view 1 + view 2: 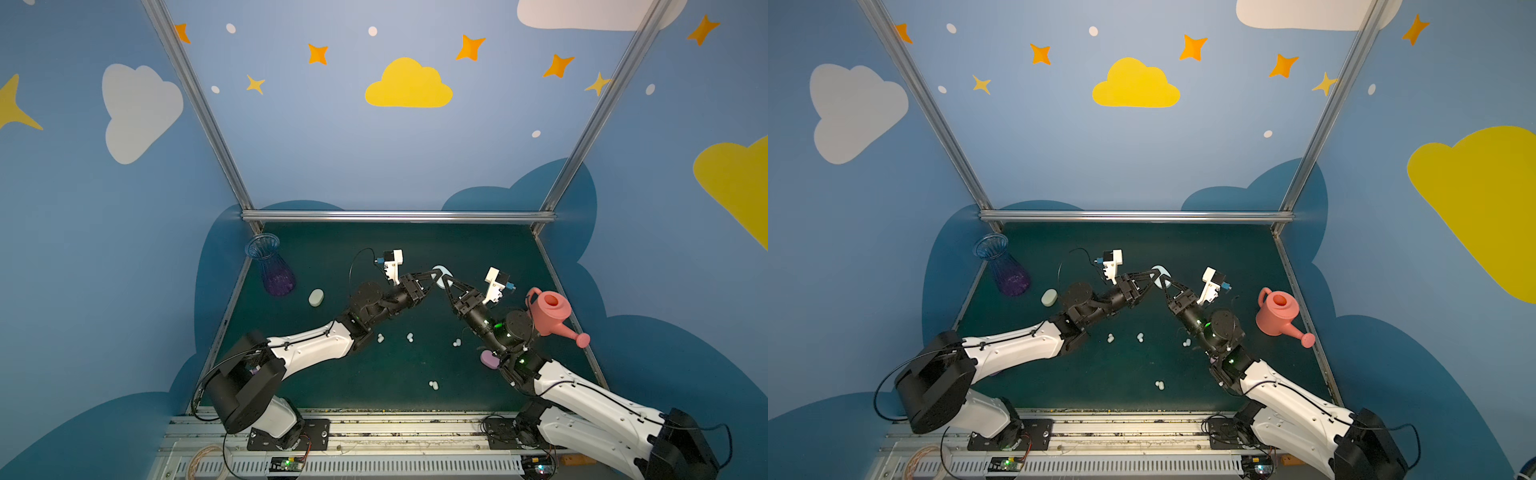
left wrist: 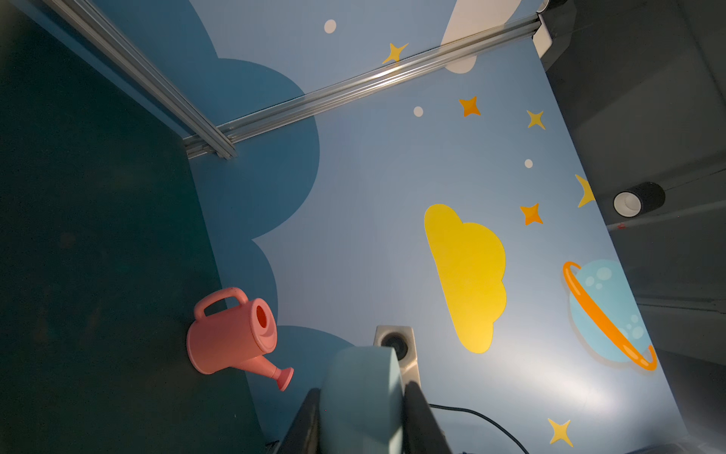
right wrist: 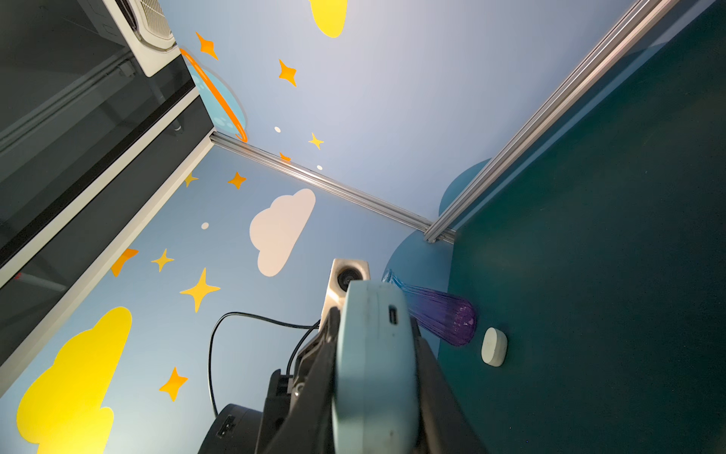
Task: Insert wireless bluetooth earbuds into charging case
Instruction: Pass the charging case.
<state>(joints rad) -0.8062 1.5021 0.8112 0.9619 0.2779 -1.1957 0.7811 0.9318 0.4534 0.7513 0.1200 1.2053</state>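
Top views: high, looking down over whole tabletop [image 1: 374, 365]. Wrist views: close behind jaws, facing opposite walls [image 2: 373, 196].

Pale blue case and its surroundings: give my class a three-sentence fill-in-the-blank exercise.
The left gripper and right gripper are shut on the pale blue case: ____ grippers in all.
The colour of the watering can is ____.
In both top views, ____ earbuds show on the mat.
Missing words: two; pink; four.

Bare mat [image 1: 415, 245] along the back rail [image 1: 399, 216]; vase [image 1: 274, 274] left, watering can [image 1: 548, 318] right, loose earbuds [image 1: 410, 336] mid-table.
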